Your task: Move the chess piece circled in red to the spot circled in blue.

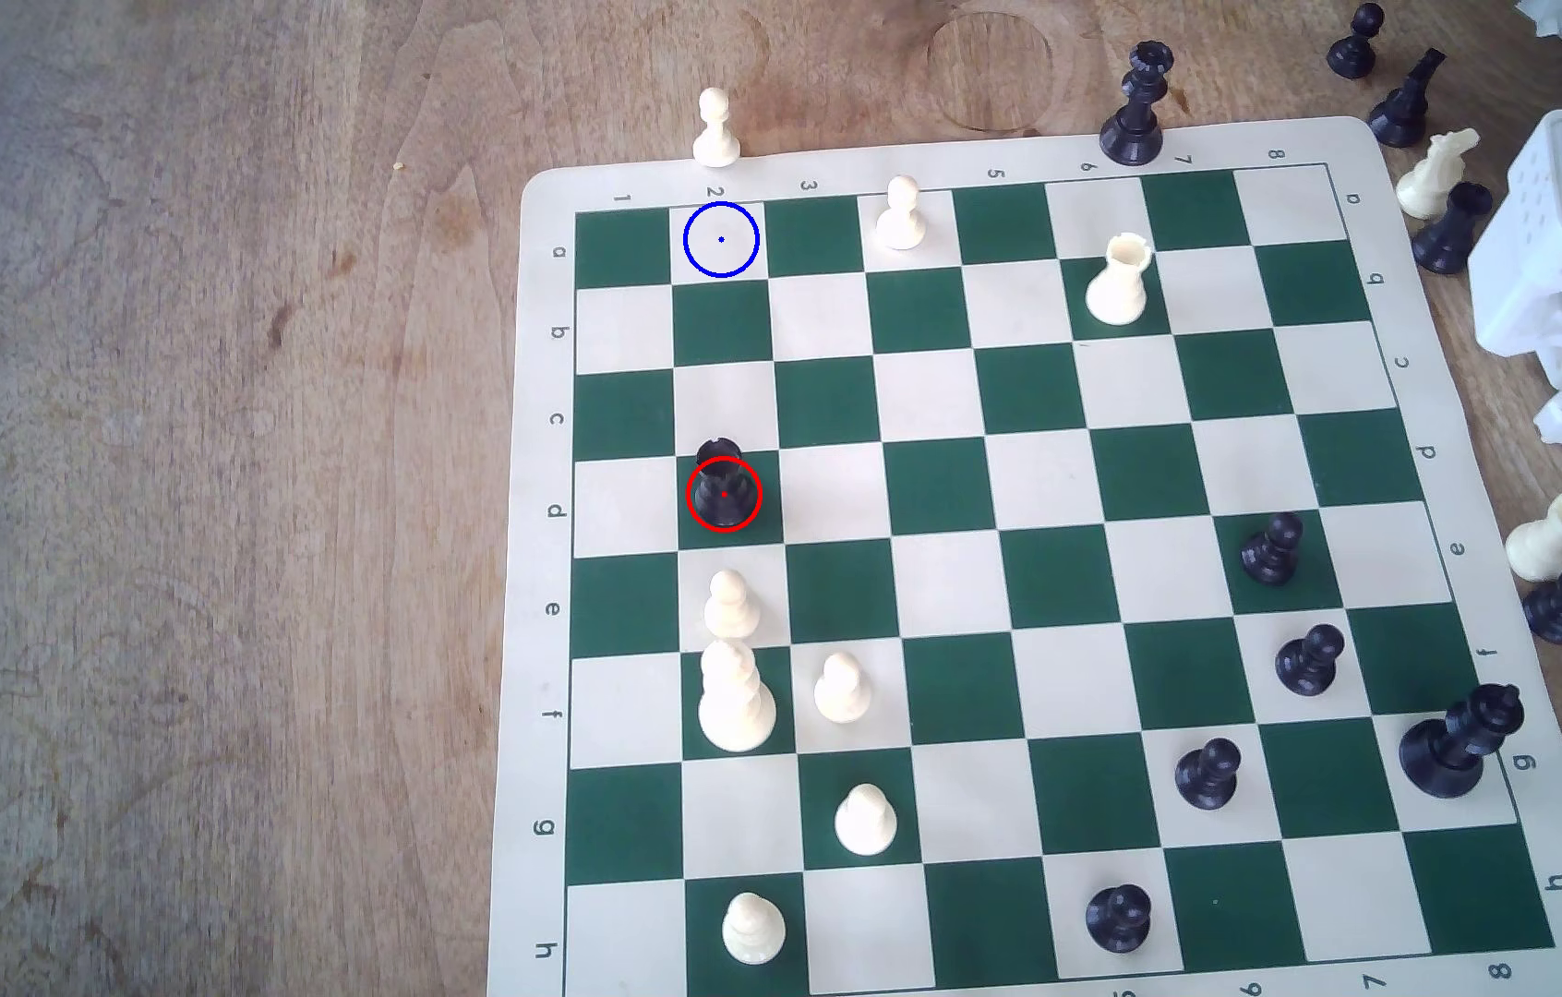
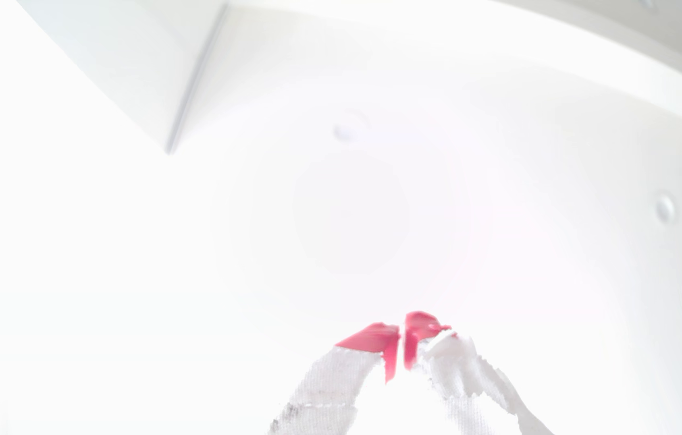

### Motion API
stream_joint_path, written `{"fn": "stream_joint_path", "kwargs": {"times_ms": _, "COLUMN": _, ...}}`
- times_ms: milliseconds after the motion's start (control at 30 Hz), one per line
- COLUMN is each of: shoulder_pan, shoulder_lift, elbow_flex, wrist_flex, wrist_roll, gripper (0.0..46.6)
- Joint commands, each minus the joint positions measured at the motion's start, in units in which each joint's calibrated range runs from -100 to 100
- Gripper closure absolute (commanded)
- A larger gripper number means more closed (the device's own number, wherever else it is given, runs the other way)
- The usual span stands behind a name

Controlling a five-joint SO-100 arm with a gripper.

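Gripper (image 2: 401, 347) tips meet, holding nothing, pointed at a washed-out white background. You have not started: the black rook (image 1: 722, 484) sits on its red-circled green square, the blue-circled spot (image 1: 722, 240) vacant

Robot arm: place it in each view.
Exterior view: the white arm sits folded at the exterior view's right edge, beside the chessboard.
Wrist view: its tool, red tips together, against white glare.
Shared landmark: the arm's white plastic alone.
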Motion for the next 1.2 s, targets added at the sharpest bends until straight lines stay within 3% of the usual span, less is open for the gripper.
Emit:
{"fn": "stream_joint_path", "kwargs": {"times_ms": 0, "shoulder_pan": -0.29, "shoulder_lift": -0.2, "elbow_flex": 0.81, "wrist_flex": -1.11, "wrist_roll": 0.05, "gripper": 46.4}}
{"fn": "stream_joint_path", "kwargs": {"times_ms": 1000, "shoulder_pan": -0.29, "shoulder_lift": -0.2, "elbow_flex": 0.81, "wrist_flex": -1.11, "wrist_roll": -0.29, "gripper": 46.4}}
{"fn": "stream_joint_path", "kwargs": {"times_ms": 1033, "shoulder_pan": -0.37, "shoulder_lift": -0.2, "elbow_flex": 0.81, "wrist_flex": 0.61, "wrist_roll": -3.13, "gripper": 44.8}}
{"fn": "stream_joint_path", "kwargs": {"times_ms": 1167, "shoulder_pan": -0.37, "shoulder_lift": -0.2, "elbow_flex": 0.81, "wrist_flex": 14.7, "wrist_roll": -2.83, "gripper": 39.8}}
